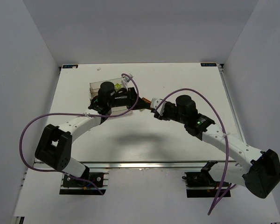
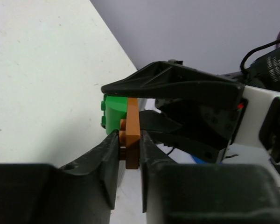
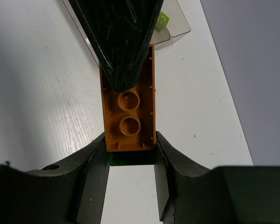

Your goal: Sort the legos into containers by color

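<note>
1 orange brick (image 3: 129,114), 1 green brick (image 2: 114,115), 1 lime brick (image 3: 161,19), 1 clear container (image 3: 178,31)

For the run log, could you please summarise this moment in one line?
bricks: orange brick joined to green brick | left gripper: shut on orange brick | right gripper: shut on joined pair

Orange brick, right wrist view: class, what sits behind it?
A thin edge of a green brick shows behind the orange brick, inside the right pincer. The rest of it is covered; the left pincer hides the orange brick's far end.
</note>
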`<move>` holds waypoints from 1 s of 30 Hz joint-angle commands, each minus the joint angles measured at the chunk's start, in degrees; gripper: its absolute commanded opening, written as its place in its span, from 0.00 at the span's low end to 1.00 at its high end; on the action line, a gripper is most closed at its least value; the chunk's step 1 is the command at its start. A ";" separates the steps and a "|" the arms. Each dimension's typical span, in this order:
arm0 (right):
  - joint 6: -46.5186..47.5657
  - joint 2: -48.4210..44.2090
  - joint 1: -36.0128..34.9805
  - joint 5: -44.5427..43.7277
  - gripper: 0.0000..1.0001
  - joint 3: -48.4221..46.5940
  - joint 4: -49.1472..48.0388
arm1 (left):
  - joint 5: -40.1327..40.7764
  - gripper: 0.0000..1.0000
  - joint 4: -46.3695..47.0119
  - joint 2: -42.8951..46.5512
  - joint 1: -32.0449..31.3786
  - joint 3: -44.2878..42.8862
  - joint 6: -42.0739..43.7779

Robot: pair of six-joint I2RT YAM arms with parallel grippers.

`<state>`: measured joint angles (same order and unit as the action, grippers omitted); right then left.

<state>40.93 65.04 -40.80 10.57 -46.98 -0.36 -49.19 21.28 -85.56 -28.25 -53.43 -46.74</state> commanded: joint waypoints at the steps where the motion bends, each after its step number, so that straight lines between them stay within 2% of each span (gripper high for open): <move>1: -0.15 0.00 -0.86 -0.55 0.00 0.49 -3.50 | -3.54 0.28 3.49 0.04 -0.32 -2.12 -1.76; 2: 0.03 -0.08 -0.78 -0.81 0.00 0.66 -3.68 | -4.07 0.18 4.46 0.04 -0.31 -2.03 -2.56; 5: 0.38 -0.08 -0.86 -1.51 0.00 1.45 -4.21 | -5.21 0.00 6.49 0.48 -0.31 -1.94 -4.06; 13: 0.99 0.09 -0.86 -2.66 0.00 3.03 -5.44 | -5.48 0.00 10.09 3.11 0.65 -1.15 -5.37; 21: 1.44 -0.26 -0.86 -3.27 0.00 4.44 -5.88 | -3.63 0.00 10.62 4.61 4.52 -0.45 -5.46; 30: 1.44 0.97 -0.86 -2.75 0.00 4.53 -5.27 | -6.09 0.00 17.29 3.30 6.19 0.34 -9.50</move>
<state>42.44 65.19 -41.74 8.67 -43.53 -8.62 -53.80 32.01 -85.17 -23.20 -52.86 -54.11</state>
